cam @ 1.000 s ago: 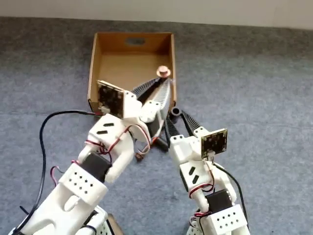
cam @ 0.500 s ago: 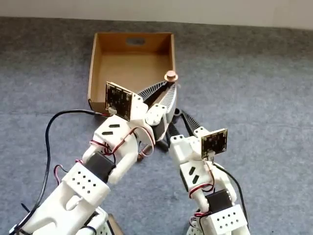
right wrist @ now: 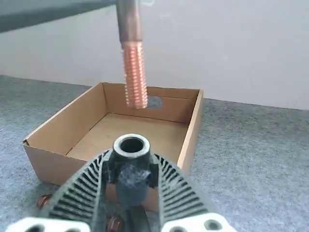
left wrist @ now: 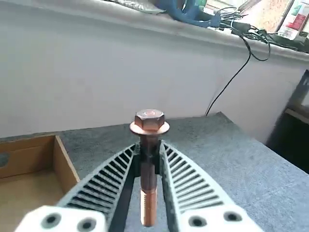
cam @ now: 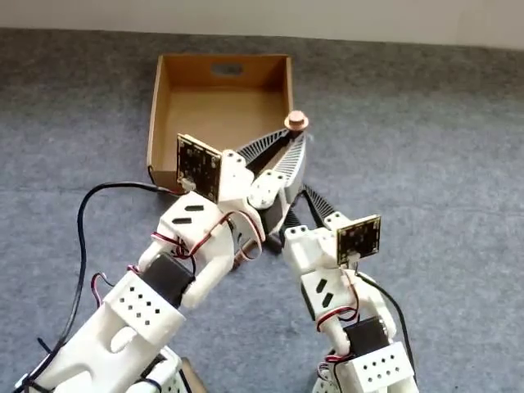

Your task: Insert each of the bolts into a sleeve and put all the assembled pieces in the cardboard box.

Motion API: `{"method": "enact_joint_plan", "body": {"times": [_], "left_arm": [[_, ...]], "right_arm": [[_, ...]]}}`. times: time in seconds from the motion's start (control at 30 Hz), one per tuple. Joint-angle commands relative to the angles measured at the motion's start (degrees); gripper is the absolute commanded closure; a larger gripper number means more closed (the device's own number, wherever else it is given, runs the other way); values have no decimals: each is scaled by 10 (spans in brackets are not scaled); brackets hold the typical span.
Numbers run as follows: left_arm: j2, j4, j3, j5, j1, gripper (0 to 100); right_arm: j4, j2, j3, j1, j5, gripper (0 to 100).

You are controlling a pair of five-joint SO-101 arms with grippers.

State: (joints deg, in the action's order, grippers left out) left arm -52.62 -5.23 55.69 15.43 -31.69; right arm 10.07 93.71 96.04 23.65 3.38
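Observation:
My left gripper (cam: 289, 141) is shut on a copper bolt (cam: 295, 121), held upright with its hex head up, just past the right wall of the cardboard box (cam: 168, 98). The left wrist view has the bolt (left wrist: 149, 159) clamped between the ribbed fingers (left wrist: 108, 176). My right gripper (right wrist: 131, 162) is shut on a black sleeve (right wrist: 130, 166), upright with its bore open upward. The bolt's threaded end (right wrist: 133, 77) hangs a short way above that bore, apart from it. In the high view the right gripper (cam: 299, 201) sits under the left gripper's fingers.
The box (right wrist: 53, 159) lies open with a bare floor, right behind the sleeve. Two small copper pieces (right wrist: 44, 200) (right wrist: 115, 223) lie on the grey carpet in front of the box. A black cable (cam: 82, 221) loops left of the left arm.
The left gripper has carried the bolt to the right, from over the box's right wall to a spot above the sleeve. The right arm has stayed still.

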Motion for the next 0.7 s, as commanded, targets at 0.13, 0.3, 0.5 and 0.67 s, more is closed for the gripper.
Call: {"method": "enact_joint_plan", "body": {"times": [0.13, 0.3, 0.5, 0.67], "left_arm": [[-44, -84, -35, 0, -5, 991], [-59, -106, -17, -63, -7, 991], [-51, -105, -13, -65, -6, 991], [-49, -59, -9, -65, -7, 991]], "right_arm": [[-13, 7, 28, 3, 2, 992], [-13, 7, 28, 3, 2, 992], [-13, 7, 28, 3, 2, 992], [-13, 7, 28, 3, 2, 992]]}}
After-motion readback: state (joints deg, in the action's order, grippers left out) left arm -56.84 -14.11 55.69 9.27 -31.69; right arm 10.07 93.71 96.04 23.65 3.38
